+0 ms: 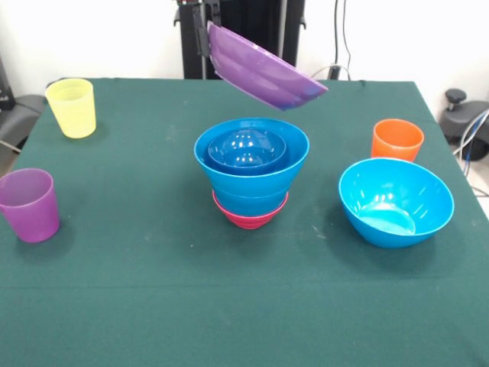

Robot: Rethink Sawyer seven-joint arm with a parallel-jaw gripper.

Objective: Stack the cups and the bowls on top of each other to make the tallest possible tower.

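Observation:
My gripper (205,29) is shut on the rim of a wide shallow purple bowl (263,70) and holds it tilted in the air, above and behind the tower. The tower (250,172) stands mid-table: a magenta bowl (250,216) at the base, a large blue bowl (252,172) on it and a smaller blue bowl (247,149) nested inside. A yellow cup (72,108) stands far left, a purple cup (30,204) near left, an orange cup (396,140) at the right. A separate blue bowl (395,201) sits right of the tower.
The green tablecloth (153,290) covers the table. The robot's black pedestal (244,30) stands behind the far edge. Cables and a dark object (462,115) lie off the table's right side.

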